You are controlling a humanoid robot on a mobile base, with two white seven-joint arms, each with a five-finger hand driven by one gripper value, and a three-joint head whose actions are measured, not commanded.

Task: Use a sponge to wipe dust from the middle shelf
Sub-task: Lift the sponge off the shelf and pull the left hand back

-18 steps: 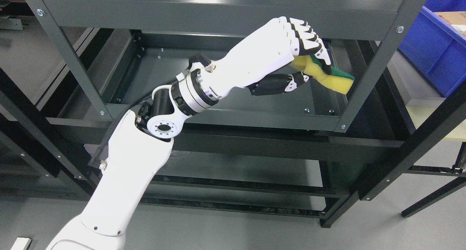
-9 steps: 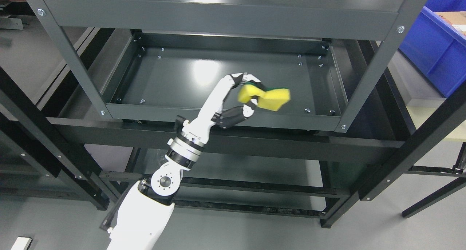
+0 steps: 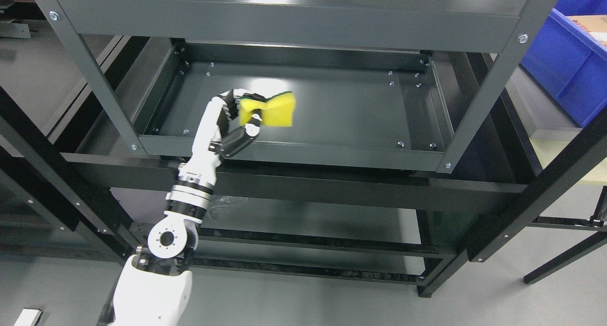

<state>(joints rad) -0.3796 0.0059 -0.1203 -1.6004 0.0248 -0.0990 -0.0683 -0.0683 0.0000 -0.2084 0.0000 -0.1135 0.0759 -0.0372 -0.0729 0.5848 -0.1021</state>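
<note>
Sponge (image 3: 272, 110), yellow with a green scouring face, sits pinched in the left hand (image 3: 232, 122) over the left half of the middle shelf (image 3: 341, 107), nearer the front lip than the back wall. The fingers (image 3: 233, 100) curl over its top and the thumb presses up from beneath, so the hand is clamped on the sponge and squeezes it into a waist at the gripped end. Only one view is given, the head view, and it shows the arm coming up from the lower left, over the front rail and into the shelf opening. Whether the sponge touches the shelf floor or hangs just above it cannot be told.

The step in hand looks like a wiping stroke across the shelf. To do it well, the free end of the sponge should lie flat on the floor with light downward pressure, the strokes should overlap from side wall to side wall, and the wrist should stay clear of the front lip and the posts.

The right hand is not in view.
</note>
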